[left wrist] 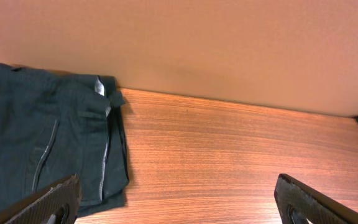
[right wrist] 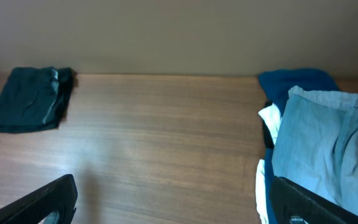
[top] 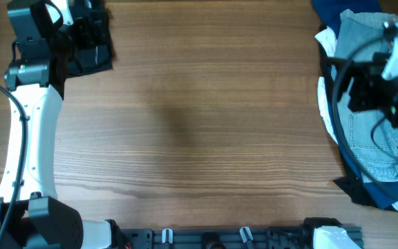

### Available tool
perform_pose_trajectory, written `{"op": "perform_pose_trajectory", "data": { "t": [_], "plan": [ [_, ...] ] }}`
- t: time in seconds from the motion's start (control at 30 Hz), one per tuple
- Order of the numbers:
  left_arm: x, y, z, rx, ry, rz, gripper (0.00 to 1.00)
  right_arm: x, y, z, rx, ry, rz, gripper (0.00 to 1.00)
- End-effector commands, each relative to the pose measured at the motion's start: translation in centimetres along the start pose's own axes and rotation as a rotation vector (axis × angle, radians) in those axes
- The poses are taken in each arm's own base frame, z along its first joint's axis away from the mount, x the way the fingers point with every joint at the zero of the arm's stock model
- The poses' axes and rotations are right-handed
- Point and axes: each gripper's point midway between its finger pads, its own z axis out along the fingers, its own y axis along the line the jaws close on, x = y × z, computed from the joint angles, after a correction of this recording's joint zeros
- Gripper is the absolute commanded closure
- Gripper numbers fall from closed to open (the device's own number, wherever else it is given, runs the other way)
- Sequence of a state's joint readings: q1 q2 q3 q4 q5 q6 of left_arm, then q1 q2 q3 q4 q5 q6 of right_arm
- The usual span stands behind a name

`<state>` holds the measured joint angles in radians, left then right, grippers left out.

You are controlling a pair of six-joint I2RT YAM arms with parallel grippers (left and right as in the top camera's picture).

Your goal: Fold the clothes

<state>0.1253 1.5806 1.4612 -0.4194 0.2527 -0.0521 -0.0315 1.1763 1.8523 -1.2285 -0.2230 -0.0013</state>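
Note:
The black shorts (top: 92, 48) lie folded in a compact stack at the table's far left corner. They also show in the left wrist view (left wrist: 48, 137), with a strip of pale lining at their edge, and far off in the right wrist view (right wrist: 33, 99). My left gripper (top: 74, 34) is open and empty just beside and above them (left wrist: 176, 202). My right gripper (top: 354, 86) is open and empty at the right side, over the edge of a pile of other garments (right wrist: 173, 202).
A pile at the right edge holds a light-blue denim garment (top: 375, 138) (right wrist: 322, 137), a blue garment (top: 337, 10) (right wrist: 297, 81) and a white one (top: 323, 97) (right wrist: 269, 118). A wall stands along the far edge. The wooden table (top: 206, 117) spans the middle.

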Motion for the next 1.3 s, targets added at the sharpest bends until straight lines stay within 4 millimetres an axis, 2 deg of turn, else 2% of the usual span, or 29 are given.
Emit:
{"op": "perform_pose_trajectory", "data": {
  "t": [0.0, 0.17, 0.27, 0.33, 0.4, 0.47, 0.6, 0.77, 0.9, 0.97, 1.07, 1.27],
  "plan": [
    [0.2, -0.2, 0.3, 0.015, 0.008, -0.018, 0.0, 0.0, 0.0, -0.2, 0.009, -0.002, 0.007, 0.0],
    [0.2, -0.2, 0.3, 0.015, 0.008, -0.018, 0.0, 1.5, -0.6, 1.0, 0.026, 0.081, 0.015, 0.0],
    [0.2, -0.2, 0.3, 0.015, 0.008, -0.018, 0.0, 0.7, -1.2, 2.3, 0.046, -0.051, -0.013, 0.0],
    [0.2, -0.2, 0.3, 0.015, 0.008, -0.018, 0.0, 1.5, -1.4, 3.2, 0.046, -0.197, -0.04, 0.0],
    [0.2, -0.2, 0.3, 0.015, 0.008, -0.018, 0.0, 3.9, -1.2, 3.9, 0.022, -0.328, -0.063, 0.0],
    [0.2, -0.2, 0.3, 0.015, 0.008, -0.018, 0.0, 7.9, -0.8, 4.5, -0.012, -0.486, -0.077, 0.0],
    [0.2, -0.2, 0.3, 0.015, 0.008, -0.018, 0.0, 15.3, -0.3, 6.0, -0.036, -0.621, -0.116, 0.0],
    [0.2, -0.2, 0.3, 0.015, 0.008, -0.018, 0.0, 19.8, -1.3, 8.0, 0.003, -0.643, -0.107, 0.0],
    [0.2, -0.2, 0.3, 0.015, 0.008, -0.018, 0.0, 21.8, -1.8, 9.1, 0.012, -0.627, -0.098, 0.0],
    [0.2, -0.2, 0.3, 0.015, 0.008, -0.018, 0.0, 21.9, -1.7, 9.1, 0.009, -0.623, -0.097, 0.0],
    [0.2, -0.2, 0.3, 0.015, 0.008, -0.018, 0.0, 23.3, -2.0, 10.1, 0.017, -0.552, -0.088, 0.0],
    [0.2, -0.2, 0.3, 0.015, 0.008, -0.018, 0.0, 23.5, -2.0, 10.2, 0.017, -0.544, -0.088, 0.0]
  ]
}}
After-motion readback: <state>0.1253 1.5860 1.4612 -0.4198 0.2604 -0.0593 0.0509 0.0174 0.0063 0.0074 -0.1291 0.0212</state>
